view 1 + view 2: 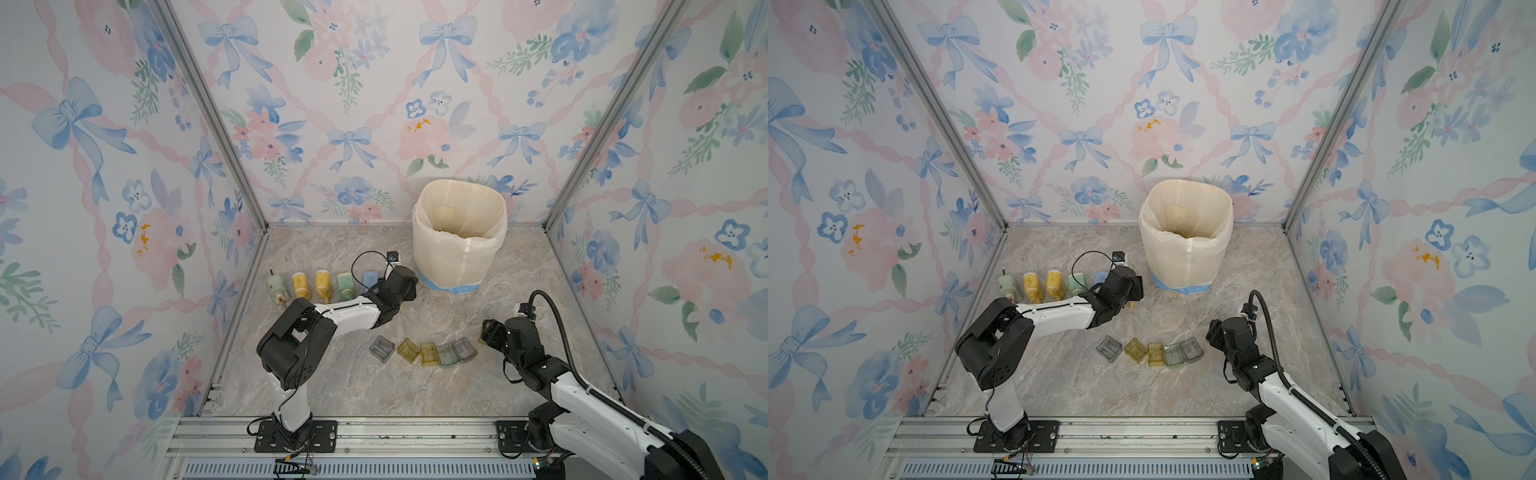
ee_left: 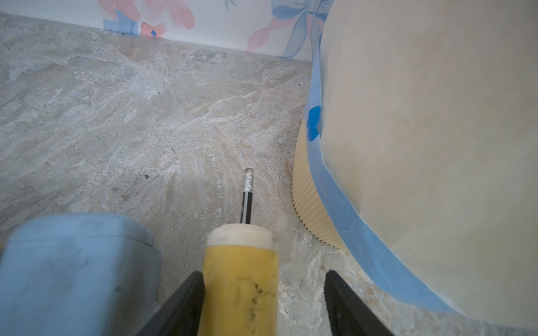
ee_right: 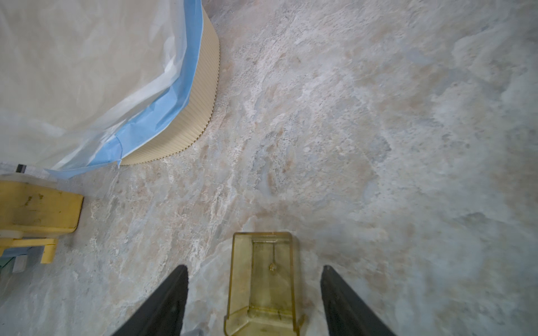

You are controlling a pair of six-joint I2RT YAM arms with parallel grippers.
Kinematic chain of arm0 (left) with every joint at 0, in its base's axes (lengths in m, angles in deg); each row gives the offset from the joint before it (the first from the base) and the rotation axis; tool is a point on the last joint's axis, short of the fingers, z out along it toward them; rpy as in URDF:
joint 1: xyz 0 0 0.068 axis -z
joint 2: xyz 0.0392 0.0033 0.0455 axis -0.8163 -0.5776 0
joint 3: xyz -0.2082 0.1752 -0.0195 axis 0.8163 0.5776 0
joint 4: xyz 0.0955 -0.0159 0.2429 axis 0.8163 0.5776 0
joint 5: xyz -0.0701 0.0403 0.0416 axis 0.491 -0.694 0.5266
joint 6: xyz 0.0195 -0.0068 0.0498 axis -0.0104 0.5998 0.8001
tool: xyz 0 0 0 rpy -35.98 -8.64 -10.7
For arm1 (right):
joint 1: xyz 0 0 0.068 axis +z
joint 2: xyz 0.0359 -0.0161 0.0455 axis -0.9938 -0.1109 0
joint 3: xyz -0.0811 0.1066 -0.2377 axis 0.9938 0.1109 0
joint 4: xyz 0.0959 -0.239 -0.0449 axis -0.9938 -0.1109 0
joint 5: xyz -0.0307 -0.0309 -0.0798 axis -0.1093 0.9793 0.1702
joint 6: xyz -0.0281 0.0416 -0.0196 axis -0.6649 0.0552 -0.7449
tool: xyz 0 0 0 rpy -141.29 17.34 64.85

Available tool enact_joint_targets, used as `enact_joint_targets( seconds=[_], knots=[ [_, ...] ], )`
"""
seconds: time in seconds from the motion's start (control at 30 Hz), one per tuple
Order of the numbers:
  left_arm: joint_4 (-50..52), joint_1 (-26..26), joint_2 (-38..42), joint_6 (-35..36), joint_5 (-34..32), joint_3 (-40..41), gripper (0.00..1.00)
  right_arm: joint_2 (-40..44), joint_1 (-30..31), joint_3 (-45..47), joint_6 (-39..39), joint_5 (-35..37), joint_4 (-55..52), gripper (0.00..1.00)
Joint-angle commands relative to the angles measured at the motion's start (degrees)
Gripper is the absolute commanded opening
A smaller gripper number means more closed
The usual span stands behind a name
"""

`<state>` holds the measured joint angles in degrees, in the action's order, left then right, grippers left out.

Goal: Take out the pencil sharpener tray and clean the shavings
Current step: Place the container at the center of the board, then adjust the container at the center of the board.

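At the end of the tray row [image 1: 429, 354], the yellow tray [image 3: 262, 279] lies on the bench [image 3: 378, 145] between the spread jaws of the right end effector [image 3: 254, 267], released. Left end effector [image 2: 263, 273] loosely straddles the yellow sharpener [image 2: 238, 276], not clamped. Step looks like set-down. Next: lift both clear without nudging either.
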<state>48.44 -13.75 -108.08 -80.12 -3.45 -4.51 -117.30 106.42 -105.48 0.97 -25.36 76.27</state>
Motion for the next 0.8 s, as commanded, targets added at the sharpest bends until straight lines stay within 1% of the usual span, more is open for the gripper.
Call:
enact_joint_targets(
  seconds=[0.0,0.13,0.27,0.37,0.47,0.57,0.67,0.77],
  knots=[
    [-0.66,0.45,2.24,1.2,-0.74,1.24,0.68,-3.78,-1.08,-2.64,-1.06,-2.26,-3.29,0.68],
    [-0.67,0.43,3.74,1.57,-1.11,2.33,0.69,-7.17,-2.59,-3.54,-1.04,-3.94,-1.49,0.58],
    [-0.54,0.48,5.13,1.85,-1.35,3.26,0.69,-9.74,-4.13,-5.51,-1.42,-4.96,-3.46,0.46],
    [-0.58,0.43,5.96,1.94,-1.36,3.77,0.69,-11.33,-4.33,-6.29,-2.0,-5.39,-4.62,0.39],
    [-0.58,0.49,6.62,2.01,-1.34,4.1,0.69,-13.34,-4.41,-6.6,-2.19,-6.42,-4.8,0.35],
    [-0.55,0.48,7.31,2.21,-1.23,4.37,0.69,-16.2,-4.44,-7.5,-2.36,-7.88,-5.32,0.27],
    [-0.5,0.43,8.2,2.48,-1.19,4.84,0.69,-18.3,-4.42,-8.08,-2.42,-8.71,-6.35,0.25],
    [-0.5,0.43,9.62,2.78,-1.48,5.54,0.7,-18.45,-4.42,-8.28,-2.66,-9.42,-7.42,0.24]
  ],
)
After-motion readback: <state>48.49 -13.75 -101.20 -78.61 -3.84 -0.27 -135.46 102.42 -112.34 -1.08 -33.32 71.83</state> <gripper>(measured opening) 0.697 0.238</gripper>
